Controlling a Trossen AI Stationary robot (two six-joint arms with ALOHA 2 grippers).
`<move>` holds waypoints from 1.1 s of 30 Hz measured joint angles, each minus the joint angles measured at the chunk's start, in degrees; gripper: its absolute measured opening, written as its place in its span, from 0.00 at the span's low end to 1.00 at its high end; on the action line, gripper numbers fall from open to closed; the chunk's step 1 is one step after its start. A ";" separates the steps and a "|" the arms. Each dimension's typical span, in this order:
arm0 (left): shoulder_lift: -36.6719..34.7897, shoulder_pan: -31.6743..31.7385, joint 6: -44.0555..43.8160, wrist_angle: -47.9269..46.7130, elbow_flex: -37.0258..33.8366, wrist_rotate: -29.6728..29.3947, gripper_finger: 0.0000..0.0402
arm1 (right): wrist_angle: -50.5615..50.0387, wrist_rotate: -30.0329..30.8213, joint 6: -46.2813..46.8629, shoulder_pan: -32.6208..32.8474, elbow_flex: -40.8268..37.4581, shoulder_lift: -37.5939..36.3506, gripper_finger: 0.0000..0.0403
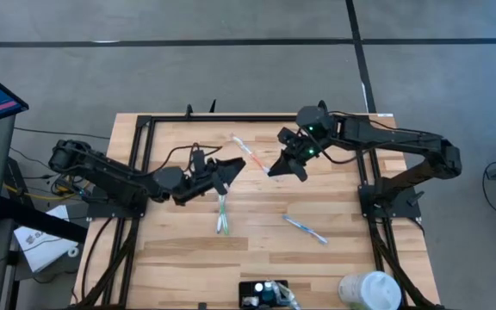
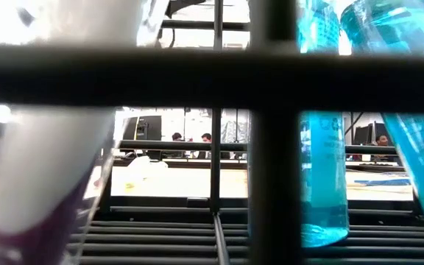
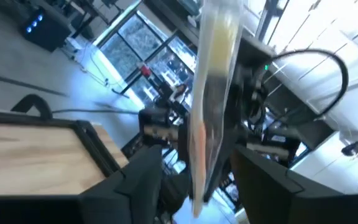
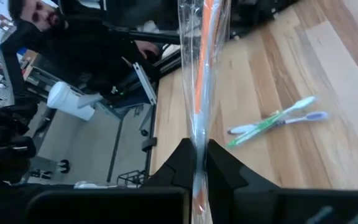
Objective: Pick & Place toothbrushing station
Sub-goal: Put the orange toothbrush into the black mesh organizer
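Note:
A toothbrush with an orange handle in a clear wrapper [image 1: 250, 155] hangs in the air above the middle of the table, between my two grippers. My right gripper [image 4: 197, 163] is shut on it, coming from the table's right side. My left gripper [image 3: 194, 171] is open. Its fingers stand on either side of the wrapper [image 3: 211, 93] with a gap to each. The toothbrushing station [image 1: 261, 294], a low black box, sits at the table's near edge. Loose on the wood are a green and a white toothbrush [image 1: 222, 215], crossed, and a blue one [image 1: 305, 229]. My right gripper pinches the clear wrapper near one end [image 4: 197, 146] between its two fingers. The wrapper runs away from the fingertips, across the line of the fingers. The fingers slant down from the table's right side. The wrapped toothbrush is lifted clear of the table.
A white round container [image 1: 370, 291] stands at the near right corner. A black frame rail [image 1: 257, 118] runs along the table's far edge. In the low view, dark bars [image 2: 271, 132] and blue bottles [image 2: 322, 177] close to the camera hide the table. A person [image 4: 73, 43] shows beyond the table.

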 joint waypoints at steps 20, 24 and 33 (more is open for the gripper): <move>0.00 6.38 2.23 4.01 1.19 11.56 0.50 | 2.72 0.15 1.81 0.34 0.00 -0.39 0.03; 0.00 6.69 3.38 4.13 1.66 13.05 0.51 | 2.95 0.11 1.87 0.02 0.00 -0.39 0.03; 0.00 7.37 3.32 4.03 1.66 13.05 0.49 | 4.27 -0.20 2.98 0.08 0.00 -0.35 0.03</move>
